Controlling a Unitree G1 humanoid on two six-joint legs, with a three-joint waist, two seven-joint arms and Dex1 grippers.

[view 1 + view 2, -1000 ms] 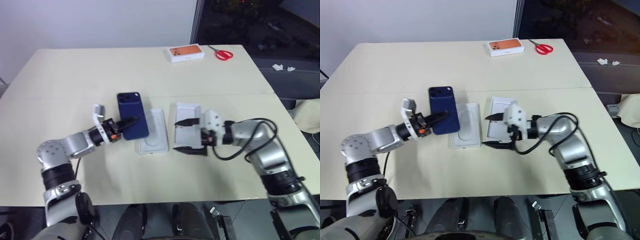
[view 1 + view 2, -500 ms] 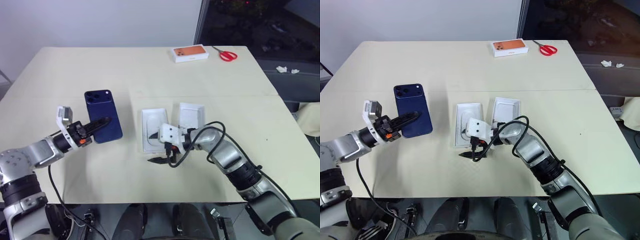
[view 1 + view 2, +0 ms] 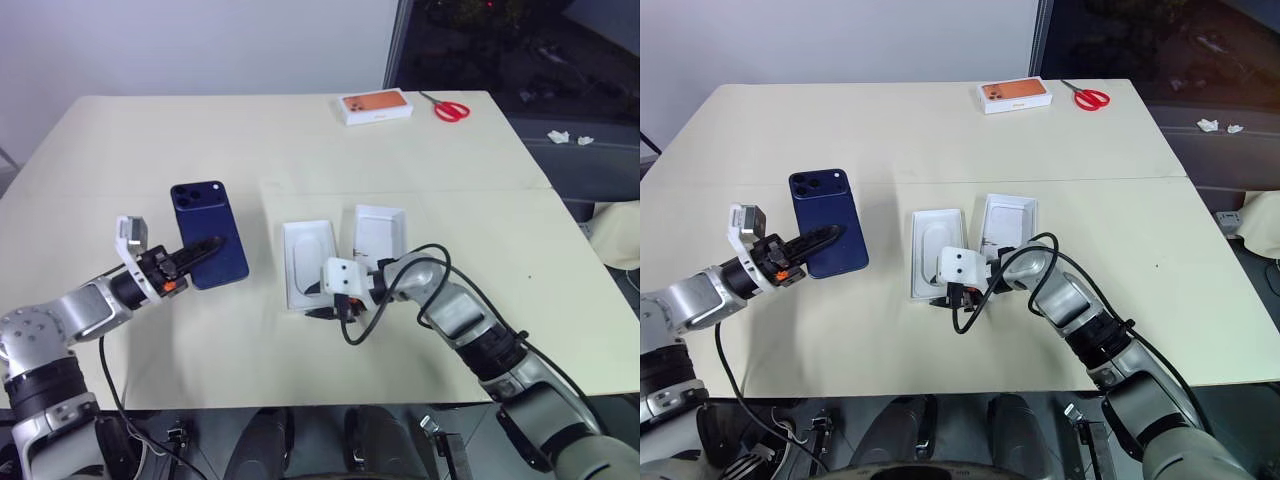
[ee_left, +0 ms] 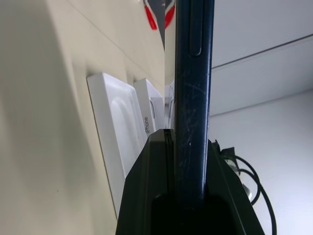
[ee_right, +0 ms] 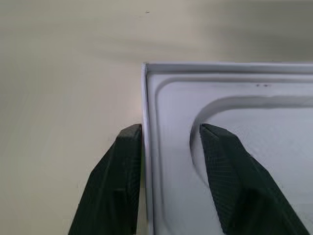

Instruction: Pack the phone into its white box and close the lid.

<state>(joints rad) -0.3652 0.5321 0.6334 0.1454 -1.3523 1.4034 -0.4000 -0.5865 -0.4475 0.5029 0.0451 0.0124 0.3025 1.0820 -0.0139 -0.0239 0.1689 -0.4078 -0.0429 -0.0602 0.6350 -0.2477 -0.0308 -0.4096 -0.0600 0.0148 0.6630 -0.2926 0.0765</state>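
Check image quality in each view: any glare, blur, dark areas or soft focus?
Left eye view: even light, sharp, soft shadows under the phone; dark room beyond the table.
Left wrist view: phone edge shows fine scratches; the left claw is underexposed, the background washed out.
Right wrist view: sharp on the white insert, tabletop soft.
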